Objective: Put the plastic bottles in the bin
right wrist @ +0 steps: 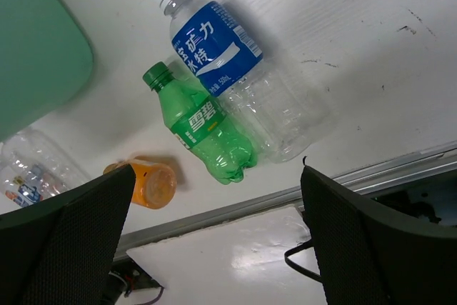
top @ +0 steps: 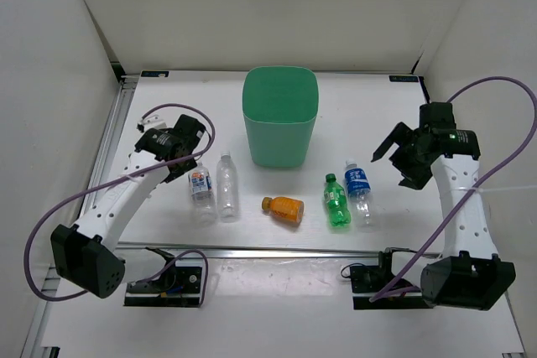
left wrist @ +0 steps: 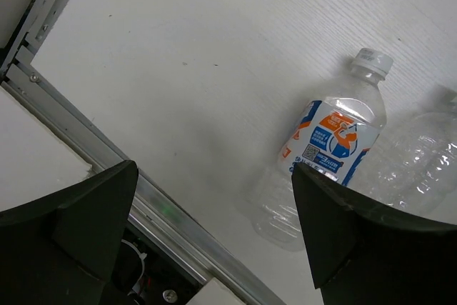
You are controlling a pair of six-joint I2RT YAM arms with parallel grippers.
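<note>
My left gripper (left wrist: 214, 208) and right gripper (right wrist: 214, 230) hang released, empty. Along the tabletop's (top: 168, 102) front edge lie white-label bottle (top: 200, 185), clear bottle (top: 227, 187), orange bottle (top: 284, 209), green bottle (top: 337, 202), blue-label bottle (top: 358, 187). The bin (top: 280, 142) stands behind them, mid-table.

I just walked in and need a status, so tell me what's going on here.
Two robot arms are set to put plastic bottles into the mint-green bin, and nothing is held yet. All five lie on the table: the white-label bottle, plain clear bottle, orange bottle, green bottle and blue-label bottle. The left arm is near the white-label one, the right arm near the blue-label and green ones, both with jaws open.
</note>
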